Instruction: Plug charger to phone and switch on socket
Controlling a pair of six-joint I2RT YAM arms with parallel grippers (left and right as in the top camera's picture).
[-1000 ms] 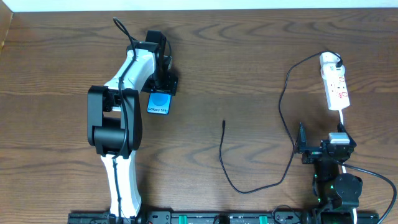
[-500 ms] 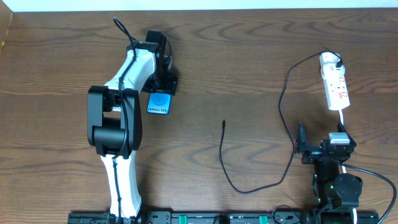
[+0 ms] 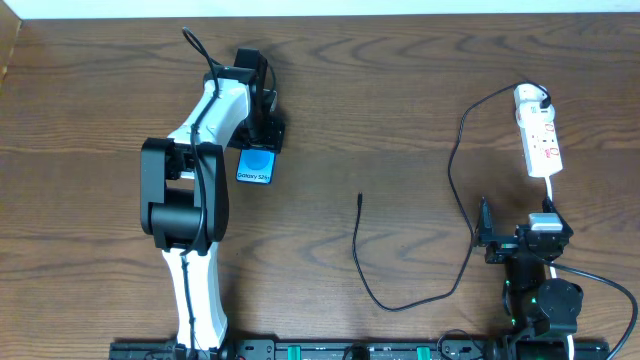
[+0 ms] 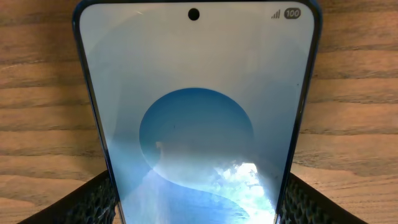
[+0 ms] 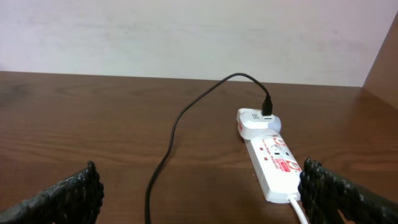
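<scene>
Straddling the phone, the left gripper has its mesh pads right against both long edges around the middle. Whether they are pinching or only brushing, I can't tell. The phone lies flat on the wooden table at the left, screen up and glowing blue.

It looks slim and rigid, with slick glass on top that would be easy to scuff or crack. The side edges are the sensible place to hold it, with modest pressure. Its front camera hole sits at the far end, so the port end is probably the near one, which sticks out clear of the jaws.

Mid-table, the charger trails in a loose loop, and its connector tip lies free, well apart from the phone. The cable looks light and limp, so I'd take it just behind the tip, or it will flop while being aimed.

The right gripper is spread wide with nothing in it, facing the socket, where the adapter is already seated.

Against a second ago, nothing shifts from above: phone, cable loop and both arms sit exactly where they were.
</scene>
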